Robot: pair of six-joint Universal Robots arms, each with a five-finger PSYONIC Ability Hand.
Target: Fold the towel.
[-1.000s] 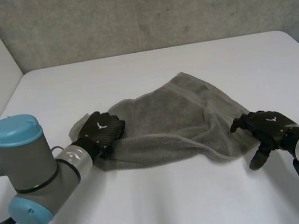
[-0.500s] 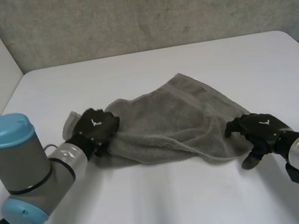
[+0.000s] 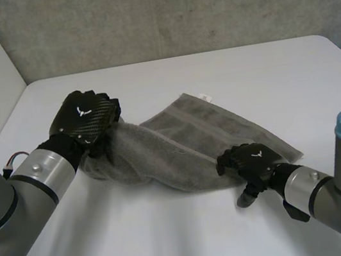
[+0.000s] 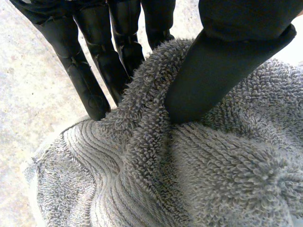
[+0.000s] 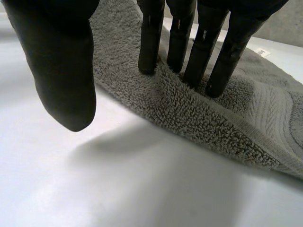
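The grey towel [image 3: 186, 145] lies stretched in a long band across the white table [image 3: 226, 67]. My left hand [image 3: 85, 119] is raised at the towel's left end. In the left wrist view, its thumb [image 4: 222, 61] and fingers [image 4: 94, 71] pinch a bunched fold of the towel [image 4: 213, 179]. My right hand [image 3: 248, 162] rests on the towel's near edge towards the right end. Its straight fingers [image 5: 189, 42] press down on the towel [image 5: 199, 113] just inside the hem. The thumb [image 5: 61, 71] hangs free over the bare table.
A small white label [image 3: 204, 96] sticks out at the towel's far corner. A grey wall runs behind the table's back edge, and a pale wall stands at the left. Bare tabletop lies in front of and behind the towel.
My left hand has shut on the towel's left end and lifted it up and to the left, drawing the towel into a narrow band. My right hand has slid left onto the near edge.
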